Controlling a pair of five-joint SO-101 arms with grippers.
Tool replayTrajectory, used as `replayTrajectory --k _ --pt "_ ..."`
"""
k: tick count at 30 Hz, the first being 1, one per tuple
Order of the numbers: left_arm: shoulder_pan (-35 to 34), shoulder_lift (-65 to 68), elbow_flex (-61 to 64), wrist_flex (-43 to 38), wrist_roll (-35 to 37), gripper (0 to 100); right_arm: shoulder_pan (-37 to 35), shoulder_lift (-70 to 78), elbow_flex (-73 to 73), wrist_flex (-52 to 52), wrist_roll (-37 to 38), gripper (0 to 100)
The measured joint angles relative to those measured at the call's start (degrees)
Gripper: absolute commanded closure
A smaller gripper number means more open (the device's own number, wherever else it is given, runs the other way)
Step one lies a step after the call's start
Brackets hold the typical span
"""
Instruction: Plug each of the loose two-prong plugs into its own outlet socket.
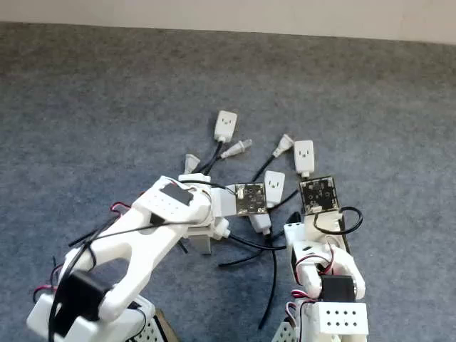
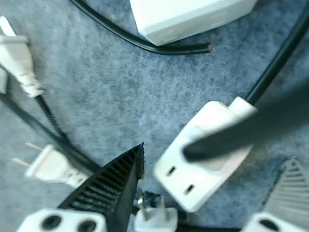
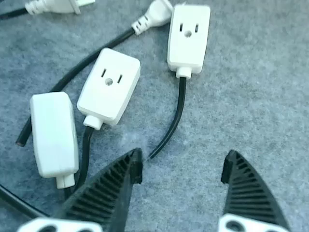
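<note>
left gripper (image 2: 216, 155) is spread wide and straddles an outlet socket (image 2: 207, 181) that lies slots-up on the grey bench (image 2: 111, 96). my guess is it's lining up to pin or grab the socket so a plug can go in. a dark blurred cable (image 2: 251, 130) crosses over it. near plug (image 2: 153, 218) sits just by the gripper's base, side plug (image 2: 47, 166) a bit off. right gripper (image 3: 183, 164) is also spread and holds nothing. middle socket (image 3: 108, 86) and far socket (image 3: 188, 38) lie ahead of it, untouched.
</note>
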Motion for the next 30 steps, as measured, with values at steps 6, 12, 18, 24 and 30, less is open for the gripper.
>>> replayTrajectory --k 6,12,18,24,30 --pt "0.4 3.6 -1.9 1.8 1.9 98 0.0 -1.6 0.4 0.0 0.0 73.5" --pt "0.7 4.0 -5.7 11.9 1.9 100 0.0 -1.6 0.5 0.0 0.0 73.5" --pt "-3.6 4.3 -15.9 23.3 1.8 100 0.0 -1.6 0.5 0.0 0.0 73.5" --pt "-15.0 4.3 -31.7 36.7 1.8 100 0.0 -1.6 0.5 0.0 0.0 73.5" --pt "-31.6 5.8 -49.5 42.3 1.9 100 0.0 -1.6 0.6 0.0 0.0 73.5"
